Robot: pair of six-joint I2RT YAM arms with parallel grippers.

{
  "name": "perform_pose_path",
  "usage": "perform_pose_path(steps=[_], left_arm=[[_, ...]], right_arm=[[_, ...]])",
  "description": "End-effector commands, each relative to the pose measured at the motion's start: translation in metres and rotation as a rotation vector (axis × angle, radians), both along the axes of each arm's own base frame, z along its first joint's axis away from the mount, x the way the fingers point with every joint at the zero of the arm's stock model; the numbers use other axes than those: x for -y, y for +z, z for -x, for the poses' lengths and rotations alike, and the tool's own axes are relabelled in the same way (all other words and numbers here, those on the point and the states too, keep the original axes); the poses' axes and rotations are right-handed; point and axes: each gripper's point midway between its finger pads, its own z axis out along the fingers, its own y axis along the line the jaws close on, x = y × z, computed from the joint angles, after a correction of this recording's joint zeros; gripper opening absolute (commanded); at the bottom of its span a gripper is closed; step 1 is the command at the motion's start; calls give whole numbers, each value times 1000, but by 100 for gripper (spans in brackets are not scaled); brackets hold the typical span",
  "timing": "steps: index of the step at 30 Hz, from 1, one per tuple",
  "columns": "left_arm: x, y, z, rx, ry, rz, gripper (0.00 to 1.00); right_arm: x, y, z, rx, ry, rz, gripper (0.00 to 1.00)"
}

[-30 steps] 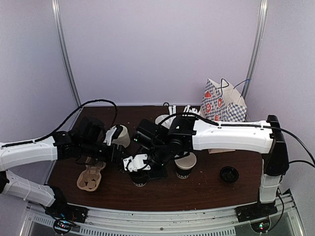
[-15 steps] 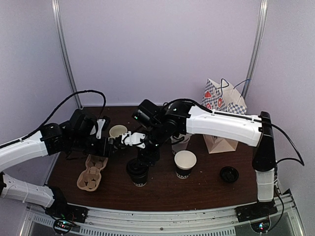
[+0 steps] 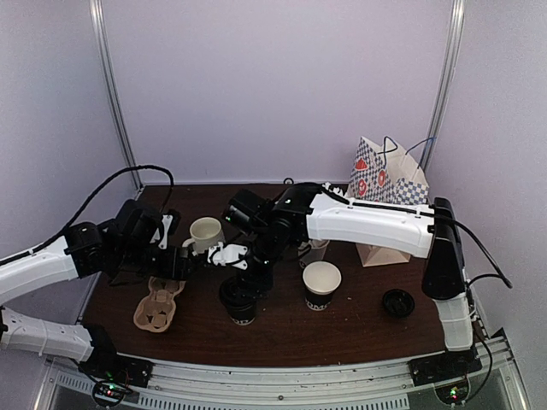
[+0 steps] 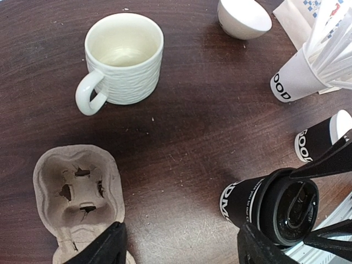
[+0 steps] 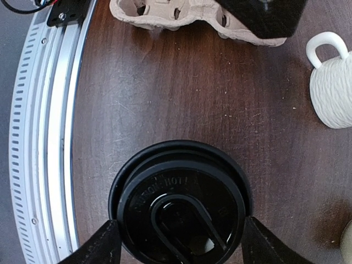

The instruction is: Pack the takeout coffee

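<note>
Straddling the lidded cup (image 5: 179,203), right hand (image 5: 179,242) wide open.

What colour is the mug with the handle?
The mug is creamy white, with a bumpy pattern outside. The left wrist view shows it best.

right gripper (image 5: 179,245) fingers spread, flanking lidded black cup (image 5: 179,203) from above; cardboard carrier (image 5: 165,14) beyond; cream mug (image 5: 333,93) at right edge.

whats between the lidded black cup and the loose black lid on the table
The open black cup, with no lid on, stands between the lidded cup and the loose lid; the top view shows it.
</note>
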Motion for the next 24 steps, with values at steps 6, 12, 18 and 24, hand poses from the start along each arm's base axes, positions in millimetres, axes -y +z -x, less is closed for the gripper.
perform_pose_path(steps=[6,12,18,24], left_arm=[[-5,-2,0,11,22,14,72],[-7,-3,2,10,22,19,72],[-5,-4,4,-1,18,30,72],[-5,-6,6,-9,17,37,72]], right_arm=[[-1,15,-31,15,-88,-25,57],[4,29,-74,61,-180,-56,57],[7,21,-115,27,-279,-81,59],[7,5,-130,16,-312,-65,62]])
